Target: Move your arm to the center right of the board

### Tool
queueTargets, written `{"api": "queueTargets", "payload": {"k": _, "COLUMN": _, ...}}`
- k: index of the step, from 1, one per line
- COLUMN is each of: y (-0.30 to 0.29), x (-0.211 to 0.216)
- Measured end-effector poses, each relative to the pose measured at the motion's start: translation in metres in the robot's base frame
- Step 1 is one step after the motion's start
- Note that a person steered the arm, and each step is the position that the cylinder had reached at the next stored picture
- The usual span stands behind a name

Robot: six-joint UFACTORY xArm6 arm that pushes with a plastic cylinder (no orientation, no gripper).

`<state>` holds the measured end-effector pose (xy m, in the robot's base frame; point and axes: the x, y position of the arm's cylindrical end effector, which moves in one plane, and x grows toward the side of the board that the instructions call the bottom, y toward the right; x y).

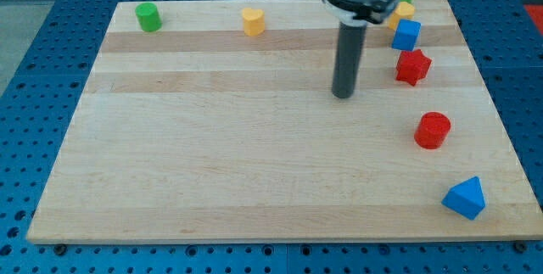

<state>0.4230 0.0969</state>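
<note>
The arm has no jaws; its rod's tip [343,96] rests on the board [212,164] above centre, touching nothing. The goal, mid right edge, lies near the red star [413,67] and red cylinder [433,130], so a careful path seems needed

Bench [212,164]: light wooden board built of glued strips, grain running left to right, smooth with a faint satin sheen. Beneath it, a blue perforated plate [51,70], matt, with regular rows of holes; material cannot be told.

Rod: dark, smooth, cylindrical, a dull sheen along its length down to my tip [343,96]; the collar above it looks like brushed grey metal.

Blocks: green cylinder [148,17], yellow heart-like block [253,21], blue cube [406,35], red star [413,67], red cylinder [433,130], blue triangular block [465,198]; all uniformly coloured, smooth, matt to slightly satin, painted or plastic cannot be told
</note>
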Motion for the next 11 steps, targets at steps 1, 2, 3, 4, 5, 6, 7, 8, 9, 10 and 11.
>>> {"api": "queueTargets", "payload": {"k": 1, "y": 0.022, "x": 0.001}}
{"api": "queueTargets", "payload": {"k": 2, "y": 0.007, "x": 0.002}}
{"api": "queueTargets", "payload": {"k": 3, "y": -0.001, "x": 0.002}}
{"api": "queueTargets", "payload": {"k": 4, "y": -0.002, "x": 0.002}}
{"api": "queueTargets", "payload": {"k": 5, "y": -0.005, "x": 0.002}}
{"api": "queueTargets", "payload": {"k": 6, "y": -0.012, "x": 0.002}}
{"api": "queueTargets", "payload": {"k": 7, "y": -0.022, "x": 0.002}}
{"api": "queueTargets", "payload": {"k": 8, "y": -0.063, "x": 0.032}}
{"api": "queueTargets", "payload": {"k": 9, "y": 0.014, "x": 0.035}}
{"api": "queueTargets", "payload": {"k": 10, "y": 0.083, "x": 0.031}}
{"api": "queueTargets", "payload": {"k": 11, "y": 0.135, "x": -0.001}}
